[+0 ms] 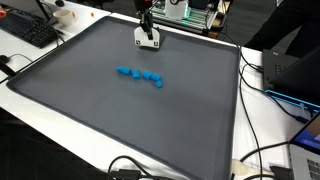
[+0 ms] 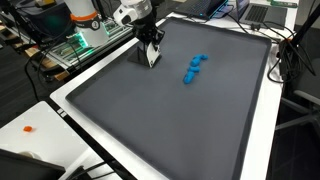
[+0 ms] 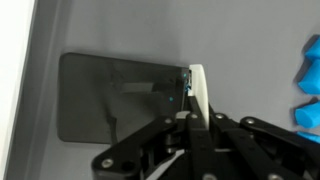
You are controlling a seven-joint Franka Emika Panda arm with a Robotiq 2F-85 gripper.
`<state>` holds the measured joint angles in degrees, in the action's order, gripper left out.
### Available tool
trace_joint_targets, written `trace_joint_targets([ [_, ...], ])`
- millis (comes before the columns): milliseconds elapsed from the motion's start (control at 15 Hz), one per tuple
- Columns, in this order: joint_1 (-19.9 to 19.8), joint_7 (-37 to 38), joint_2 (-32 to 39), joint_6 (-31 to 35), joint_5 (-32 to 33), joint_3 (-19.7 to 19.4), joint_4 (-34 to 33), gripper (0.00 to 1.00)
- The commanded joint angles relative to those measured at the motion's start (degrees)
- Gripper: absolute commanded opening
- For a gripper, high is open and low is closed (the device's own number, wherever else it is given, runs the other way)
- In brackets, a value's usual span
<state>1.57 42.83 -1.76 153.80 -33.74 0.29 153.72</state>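
- Gripper (image 1: 148, 38) stood clenched on a thin, flat white tool (image 1: 148, 44) by the mat's (image 1: 60, 95) far edge in an exterior view; blue pieces (image 1: 140, 76) lay mid-mat, well apart.
- In an exterior view, the tool (image 2: 153, 58) was grasped, not yet released, beside the mat's edge.
- Wrist view: fingers pinched the tool (image 3: 198, 90); blue pieces (image 3: 310, 80) lay apart from it.

Blue pieces (image 1: 140, 76) mid grey mat (image 1: 90, 120); keyboard (image 1: 28, 30) beyond; cables (image 1: 128, 163) alongside
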Motion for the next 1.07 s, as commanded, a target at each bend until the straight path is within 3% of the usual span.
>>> trace_joint_targets([
  [0,0.2,-0.3,0.1,1.3,-2.4,0.7,1.1,0.01],
  [1000,0.0,-0.2,0.5,0.4,-2.5,0.7,1.3,0.01],
])
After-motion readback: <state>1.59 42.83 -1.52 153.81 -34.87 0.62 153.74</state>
